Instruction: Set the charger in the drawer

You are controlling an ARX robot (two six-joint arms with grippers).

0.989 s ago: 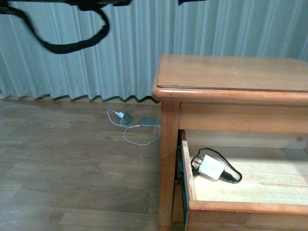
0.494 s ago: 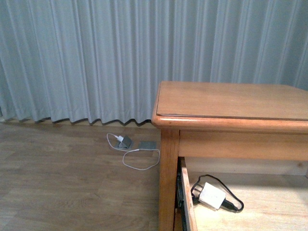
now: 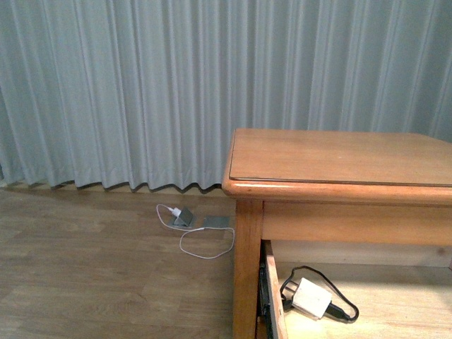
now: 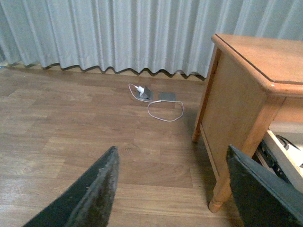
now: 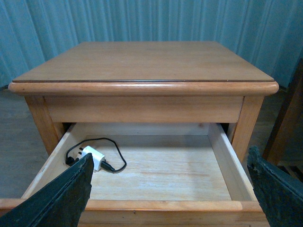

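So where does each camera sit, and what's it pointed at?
Front view: on the robot's body, facing the curtain and the dresser; no arm shows.
Left wrist view: on the left arm, looking across the floor; the open left hand frames it.
Right wrist view: on the right arm, facing the open drawer; the open right hand frames it.
Shared: front and right wrist both show the charger in the drawer.

The left gripper holds its dark fingers spread wide and empty, one at each lower corner of its wrist view. The right gripper gapes likewise, fingers at both lower corners.
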